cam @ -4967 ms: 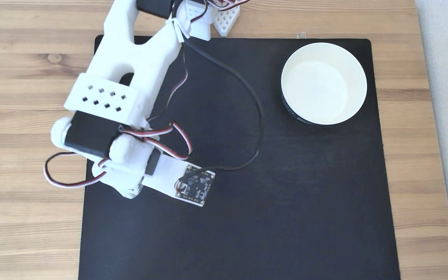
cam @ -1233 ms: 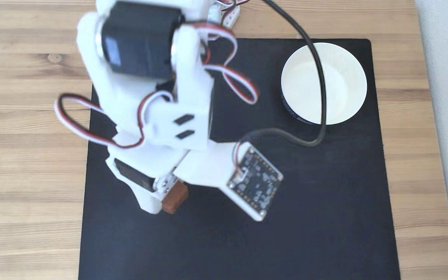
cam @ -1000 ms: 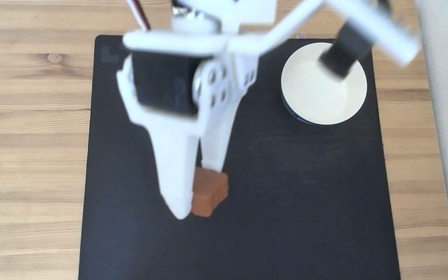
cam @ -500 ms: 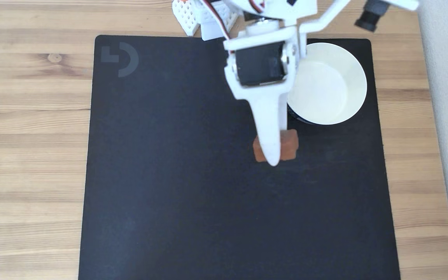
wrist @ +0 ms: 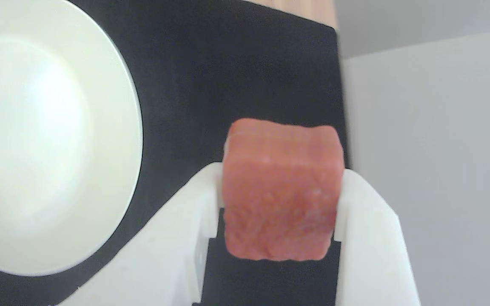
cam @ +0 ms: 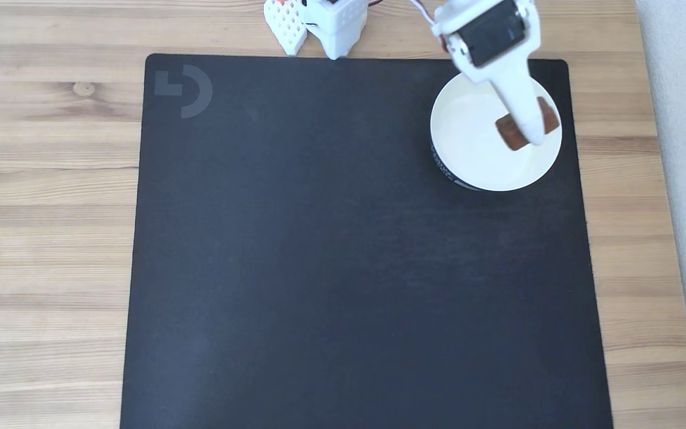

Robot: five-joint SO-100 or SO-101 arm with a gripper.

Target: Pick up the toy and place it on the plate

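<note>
Gripping the toy [cam: 511, 132], the hand [cam: 530, 128] hangs above plate [cam: 474, 149] (black mat [cam: 319, 238], wooden table [cam: 45, 179]).

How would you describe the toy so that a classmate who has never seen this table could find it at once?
Start at the black mat on the wooden table, then go to the white plate near its far right corner in the fixed view. Above the plate, the white gripper holds the toy: a small, rough, reddish-brown block, the only coloured thing there.

My wrist camera peers close past my fingers; the fixed one looks straight down; both share the round white shallow plate [wrist: 36, 136] [cam: 474, 149].
</note>
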